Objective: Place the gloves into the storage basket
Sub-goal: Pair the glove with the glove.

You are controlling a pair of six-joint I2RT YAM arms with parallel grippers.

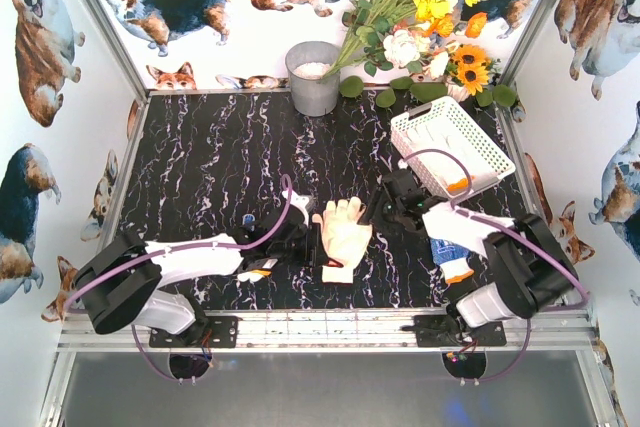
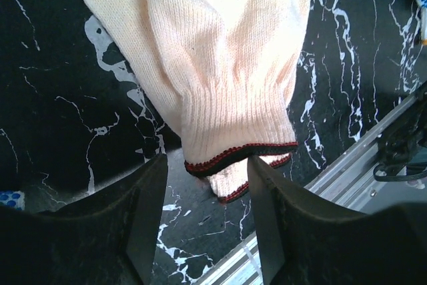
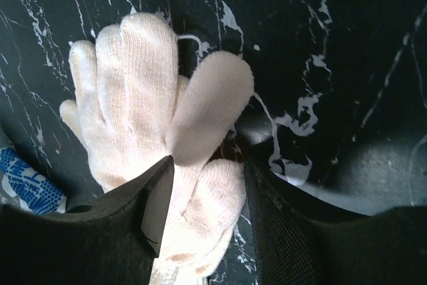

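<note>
A cream knit glove (image 1: 343, 232) lies flat, palm up, on the black marble table between my two grippers. My left gripper (image 1: 305, 234) is at its cuff. In the left wrist view the red-and-black trimmed cuff (image 2: 233, 131) reaches just between the open fingertips of the left gripper (image 2: 207, 165). My right gripper (image 1: 382, 212) is at the glove's finger end, and the right gripper (image 3: 209, 171) stands open astride the glove's thumb (image 3: 213, 191). A blue-and-white dotted glove (image 1: 455, 257) with an orange cuff lies by the right arm. The white slotted storage basket (image 1: 470, 137) holds white gloves.
A grey metal bucket (image 1: 314, 77) and a bunch of flowers (image 1: 420, 7) stand at the back. Another blue dotted glove (image 1: 248, 219) peeks out under the left arm. The table's metal front rail (image 1: 320, 327) runs close in front of the cuff.
</note>
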